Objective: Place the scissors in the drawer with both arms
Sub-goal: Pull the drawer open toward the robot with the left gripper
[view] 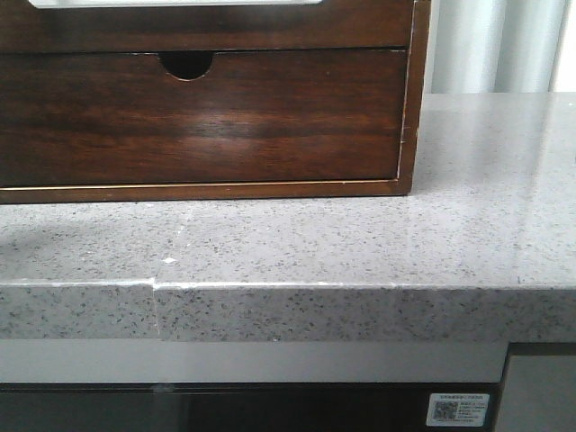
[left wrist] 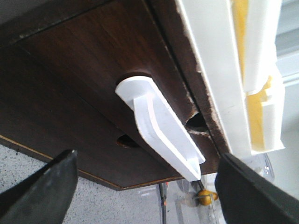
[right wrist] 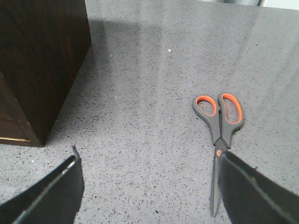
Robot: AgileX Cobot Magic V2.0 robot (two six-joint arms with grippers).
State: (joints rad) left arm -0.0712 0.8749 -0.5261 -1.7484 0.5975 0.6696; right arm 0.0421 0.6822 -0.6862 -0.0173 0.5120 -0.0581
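Note:
The scissors [right wrist: 220, 127], grey with orange-lined handles, lie shut and flat on the speckled grey counter. My right gripper [right wrist: 149, 158] hangs open and empty above the counter; its right finger [right wrist: 252, 191] covers part of the blades. The drawer [view: 207, 27] is the cabinet's upper dark wood front, with a white strip [view: 171, 3] along its top edge. In the left wrist view its white handle [left wrist: 161, 133] sticks out from the drawer front [left wrist: 93, 65], and my left gripper [left wrist: 147, 157] is open around it without touching. Neither gripper shows in the front view.
A lower drawer [view: 198, 117] with a half-round notch [view: 186, 63] sits under the task drawer. The cabinet side [right wrist: 42, 60] stands left of the scissors. The counter's front edge [view: 288, 286] is close. A small yellow object [left wrist: 204, 198] lies beyond the cabinet.

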